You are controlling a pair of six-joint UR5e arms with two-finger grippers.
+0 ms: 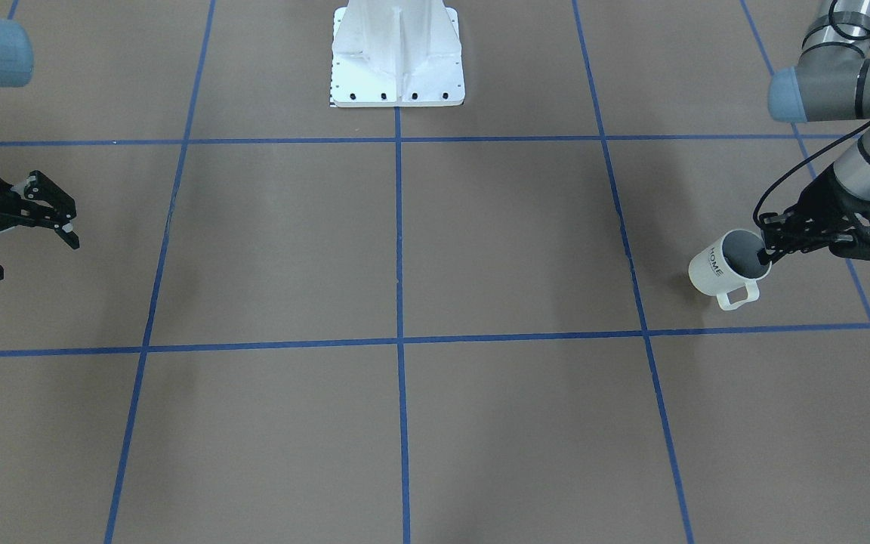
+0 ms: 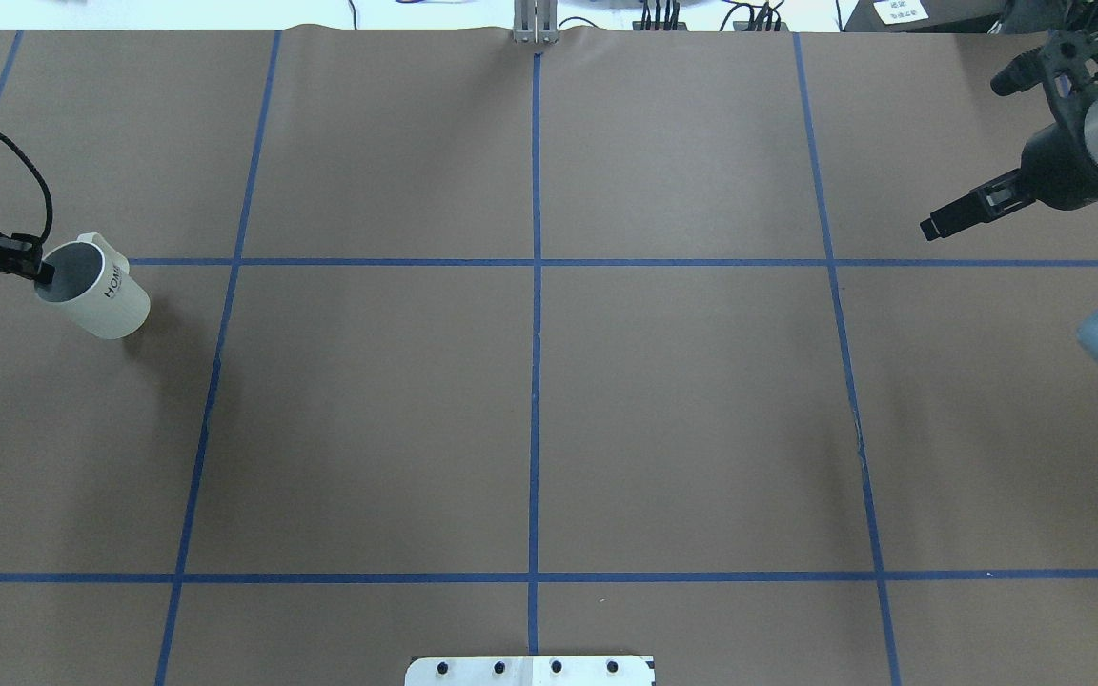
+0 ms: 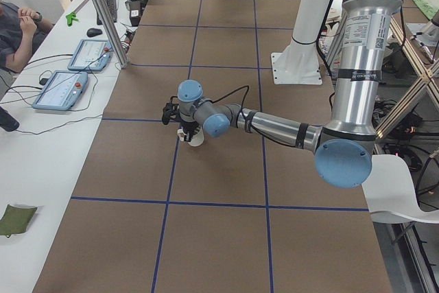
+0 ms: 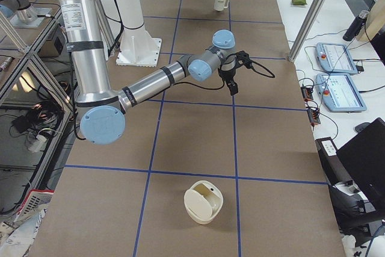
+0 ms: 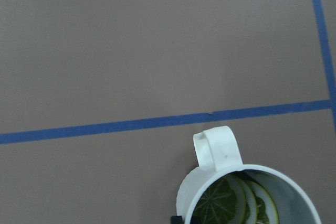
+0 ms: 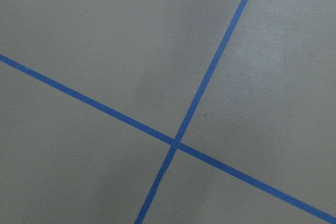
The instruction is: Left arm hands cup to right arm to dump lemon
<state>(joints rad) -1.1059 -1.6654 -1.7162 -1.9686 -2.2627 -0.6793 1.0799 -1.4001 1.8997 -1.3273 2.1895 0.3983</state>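
Observation:
The white "HOME" cup (image 1: 716, 266) is at the table's left end, handle toward the far side. It also shows in the overhead view (image 2: 101, 291), slightly tilted. My left gripper (image 1: 767, 253) is shut on its rim, one finger inside and one outside. I cannot tell whether the cup's base touches the table. The left wrist view shows yellow-green lemon slices (image 5: 231, 205) inside the cup (image 5: 215, 150). My right gripper (image 1: 36, 257) hangs open and empty above the table's right end, far from the cup. One of its fingers (image 2: 973, 205) shows in the overhead view.
The white robot base (image 1: 397, 57) stands at the robot's edge of the table. A cream-white container (image 4: 203, 203) sits on the table at the far right end. A side table with tablets (image 3: 62, 90) and a seated person (image 3: 14, 25) lies beyond the far edge.

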